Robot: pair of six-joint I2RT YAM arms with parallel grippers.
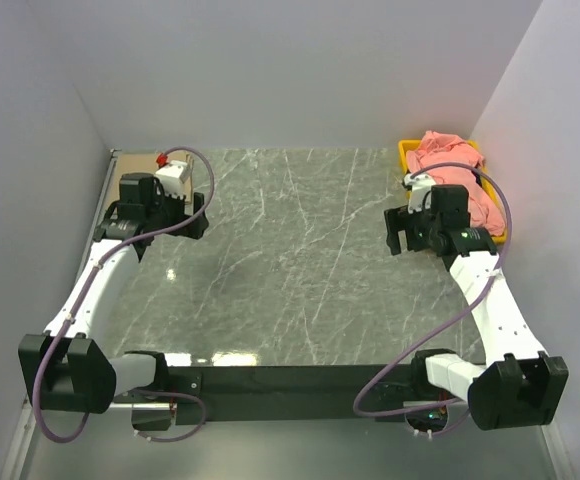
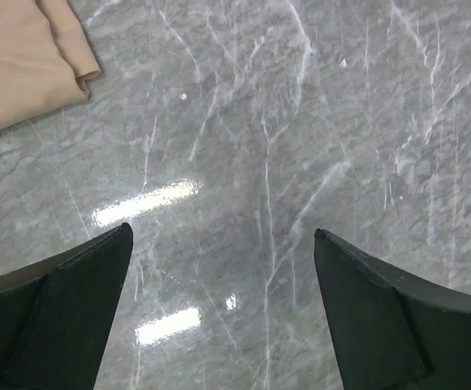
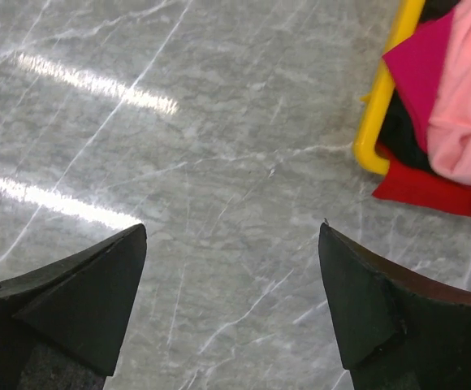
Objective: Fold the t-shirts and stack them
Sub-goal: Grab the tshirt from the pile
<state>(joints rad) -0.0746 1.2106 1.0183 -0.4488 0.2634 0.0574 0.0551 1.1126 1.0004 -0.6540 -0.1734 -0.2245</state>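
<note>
A salmon-pink t-shirt lies crumpled on top of the heap in the yellow bin at the back right. In the right wrist view the pink cloth sits over a crimson t-shirt, and a red one hangs over the bin's rim. A folded tan t-shirt lies at the back left corner, just beyond my left gripper. That gripper is open over bare table. Beside the bin, my right gripper hangs open and holds nothing.
The grey marble table runs between white walls on three sides. The bin stands against the right wall. A black bar along the near edge carries both arm bases, with purple cables looping off each arm.
</note>
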